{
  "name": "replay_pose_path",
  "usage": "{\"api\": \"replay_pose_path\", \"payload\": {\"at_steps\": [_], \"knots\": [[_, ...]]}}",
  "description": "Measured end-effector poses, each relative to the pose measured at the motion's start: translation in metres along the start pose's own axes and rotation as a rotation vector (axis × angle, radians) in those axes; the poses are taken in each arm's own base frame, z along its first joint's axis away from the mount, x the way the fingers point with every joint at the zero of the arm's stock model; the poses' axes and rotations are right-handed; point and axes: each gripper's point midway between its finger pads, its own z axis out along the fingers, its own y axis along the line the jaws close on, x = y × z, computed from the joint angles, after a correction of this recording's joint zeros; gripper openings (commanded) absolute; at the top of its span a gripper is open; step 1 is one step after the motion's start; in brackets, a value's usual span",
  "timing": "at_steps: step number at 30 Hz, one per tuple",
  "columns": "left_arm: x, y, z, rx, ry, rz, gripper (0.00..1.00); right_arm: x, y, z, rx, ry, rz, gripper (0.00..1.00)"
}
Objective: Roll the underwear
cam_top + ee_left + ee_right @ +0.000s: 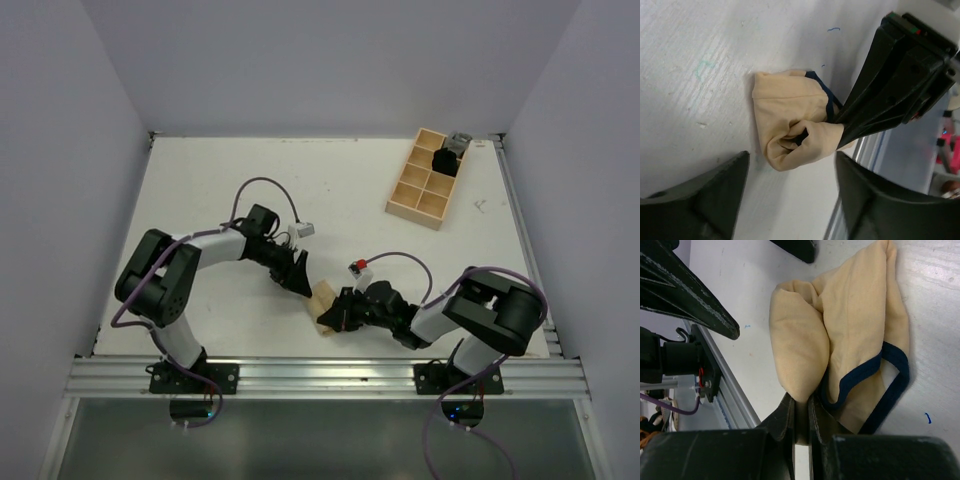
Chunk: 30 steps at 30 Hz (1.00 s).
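Observation:
The underwear (323, 303) is a loosely rolled tan bundle with dark trim, lying on the white table near the front edge. My right gripper (802, 407) is shut on one folded end of the underwear (850, 330), with cloth pinched between its fingers. From the left wrist view, the right gripper (840, 129) grips the right side of the bundle (790, 120). My left gripper (790, 195) stands open just short of the roll, nothing between its fingers. In the top view the left gripper (297, 275) is up and left of the cloth, and the right gripper (338, 312) is at its lower right.
A light wooden compartment tray (428, 178) sits at the back right with a black object (445, 160) in one cell. The metal rail (320, 375) of the table's front edge runs close in front of the underwear. Walls enclose the table on three sides.

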Motion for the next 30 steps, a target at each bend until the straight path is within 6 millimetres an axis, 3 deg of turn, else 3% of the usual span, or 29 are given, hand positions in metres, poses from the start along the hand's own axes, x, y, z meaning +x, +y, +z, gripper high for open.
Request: {"api": "replay_pose_path", "payload": {"at_steps": [1,2,6,11,15,16,20,23,30], "knots": [[0.0,0.001,0.001,-0.003,0.002,0.004,0.58,0.0,0.0,0.0,-0.001,0.0,0.0,0.0],[0.001,0.002,0.001,-0.002,0.004,0.01,0.56,0.0,0.0,0.0,0.0,0.0,0.0,0.0],[0.006,0.007,0.005,-0.008,0.02,0.001,0.6,0.0,0.0,0.0,-0.001,0.0,0.0,0.0],[0.009,0.006,0.01,-0.005,0.036,0.01,0.55,0.0,0.0,-0.001,-0.005,0.006,0.002,0.01],[0.011,0.005,0.014,-0.003,0.05,0.011,0.26,0.002,0.001,-0.001,-0.01,0.016,0.003,0.19],[0.012,0.005,0.016,0.0,0.054,0.008,0.01,0.002,0.0,-0.001,-0.009,0.018,0.003,0.22],[0.01,0.007,0.023,0.024,0.081,-0.028,0.0,0.001,0.002,-0.002,0.008,0.031,-0.01,0.27],[0.01,0.004,0.025,0.027,0.093,-0.035,0.0,0.0,0.0,-0.006,0.05,0.048,-0.033,0.36],[0.003,0.005,0.025,-0.016,0.116,-0.046,0.0,-0.009,-0.008,-0.019,0.196,0.081,-0.108,0.44]]}}
